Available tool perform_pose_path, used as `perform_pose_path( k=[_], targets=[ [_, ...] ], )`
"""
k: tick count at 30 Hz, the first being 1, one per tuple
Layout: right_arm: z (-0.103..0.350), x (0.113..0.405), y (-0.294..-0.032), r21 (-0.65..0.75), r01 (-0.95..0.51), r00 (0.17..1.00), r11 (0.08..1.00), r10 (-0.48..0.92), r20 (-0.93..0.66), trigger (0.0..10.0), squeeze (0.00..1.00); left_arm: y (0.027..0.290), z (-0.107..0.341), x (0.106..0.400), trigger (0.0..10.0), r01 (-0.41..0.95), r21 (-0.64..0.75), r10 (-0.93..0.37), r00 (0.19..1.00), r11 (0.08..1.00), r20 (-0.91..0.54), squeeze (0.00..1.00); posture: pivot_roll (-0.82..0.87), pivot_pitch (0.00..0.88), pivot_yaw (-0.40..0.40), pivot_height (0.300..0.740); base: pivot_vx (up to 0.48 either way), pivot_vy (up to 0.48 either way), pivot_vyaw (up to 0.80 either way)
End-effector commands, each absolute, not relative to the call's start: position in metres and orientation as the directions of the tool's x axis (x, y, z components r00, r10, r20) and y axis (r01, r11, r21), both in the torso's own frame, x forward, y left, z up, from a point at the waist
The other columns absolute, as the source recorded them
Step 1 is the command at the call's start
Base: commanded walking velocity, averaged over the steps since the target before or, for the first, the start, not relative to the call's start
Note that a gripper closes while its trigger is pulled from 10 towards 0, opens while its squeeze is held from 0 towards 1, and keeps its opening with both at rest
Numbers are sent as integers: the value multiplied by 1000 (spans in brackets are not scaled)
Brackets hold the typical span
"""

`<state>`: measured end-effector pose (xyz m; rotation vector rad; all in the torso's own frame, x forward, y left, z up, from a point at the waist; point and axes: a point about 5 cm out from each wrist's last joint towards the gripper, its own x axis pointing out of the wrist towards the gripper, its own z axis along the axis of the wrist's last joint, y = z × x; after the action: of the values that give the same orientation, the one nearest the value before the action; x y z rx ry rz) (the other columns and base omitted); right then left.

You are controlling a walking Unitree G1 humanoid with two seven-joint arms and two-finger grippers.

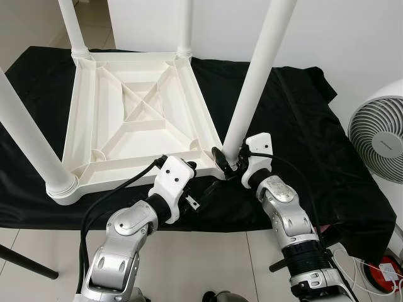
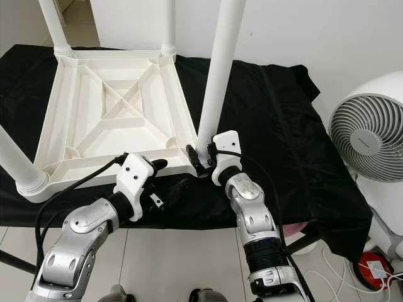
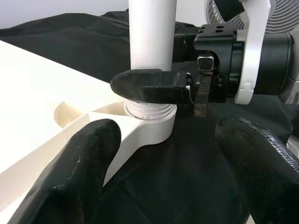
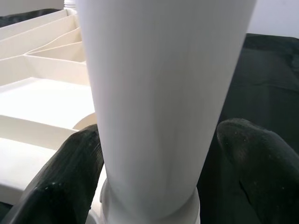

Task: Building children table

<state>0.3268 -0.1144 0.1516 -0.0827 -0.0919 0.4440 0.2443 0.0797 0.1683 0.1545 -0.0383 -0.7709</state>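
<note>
The white plastic children's table (image 1: 135,119) lies upside down on a bench draped in black cloth (image 1: 302,126), its ribbed underside facing up, with a raised X of stiffening ribs inside a square frame. Four smooth, round, slightly tapered white legs stand upright from its corners, long axes vertical. The leg (image 1: 255,82) at the corner nearest the right arm sits in a round socket with a threaded collar showing at its base. The right gripper (image 1: 228,165) is at this leg just above the collar, its black fingers (image 4: 70,172) open around the tube on both sides. The left gripper (image 3: 173,172) hovers just beside that same corner, its fingers (image 3: 70,168) spread apart and holding nothing. A white round fan (image 1: 378,132) stands beyond the bench's edge, well apart from the table.
</note>
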Motion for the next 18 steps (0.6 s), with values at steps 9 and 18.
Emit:
perform_pose_path(
  k=[9, 18],
  targets=[
    [159, 336, -119, -165, -494, 858, 854, 509, 68, 10000, 0, 79, 170, 248, 10000, 648, 163, -654, 756, 744, -16, 0, -15, 82, -68, 740, 0, 0, 0],
    [154, 336, -116, -201, -701, 699, 684, 715, 0, 10000, 0, 78, 171, 251, 10000, 645, 167, -653, 758, 746, -11, 0, -6, 62, -58, 740, 0, 0, 0]
  ],
)
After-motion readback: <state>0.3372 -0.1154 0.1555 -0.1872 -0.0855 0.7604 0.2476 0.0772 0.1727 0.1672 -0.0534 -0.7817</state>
